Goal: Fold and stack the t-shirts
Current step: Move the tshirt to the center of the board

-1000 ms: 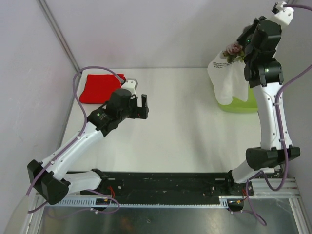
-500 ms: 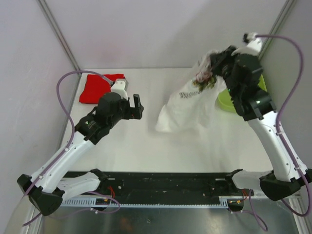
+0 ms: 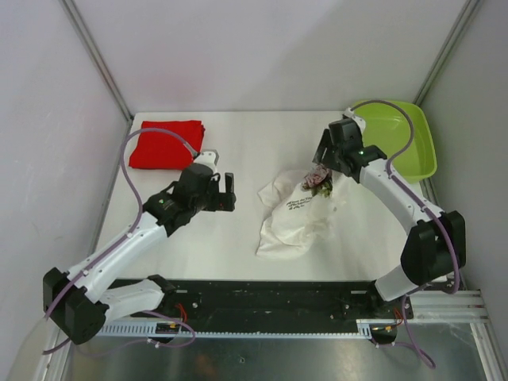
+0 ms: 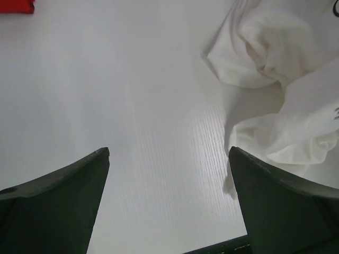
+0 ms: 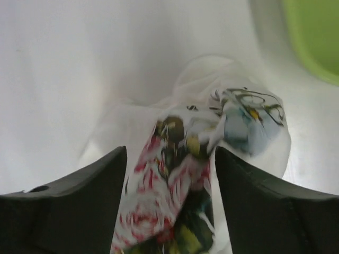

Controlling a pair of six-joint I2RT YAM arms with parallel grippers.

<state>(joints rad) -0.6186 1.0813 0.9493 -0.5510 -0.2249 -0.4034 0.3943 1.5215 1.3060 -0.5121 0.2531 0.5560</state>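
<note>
White shirt (image 3: 295, 218) lies crumpled at table (image 3: 238, 238) centre; red shirt (image 3: 165, 144) folded at 10 o'clock. Right gripper (image 5: 170, 151) spread around print (image 5: 175, 211), left gripper (image 3: 227, 190) spread, empty. Flatten white shirt fully before folding.

Robotics lab cell: white table (image 3: 238, 230), plain grey partition walls (image 3: 262, 55), aluminium mounting rail (image 3: 270, 327) at near edge.

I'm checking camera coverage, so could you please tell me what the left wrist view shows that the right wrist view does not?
Only the left wrist view: a corner of the red t-shirt at top left, and the open left gripper. Only the right wrist view: the lime-green tray, the shirt's colourful print, and the right gripper. Both: the crumpled white t-shirt on the white table.
</note>
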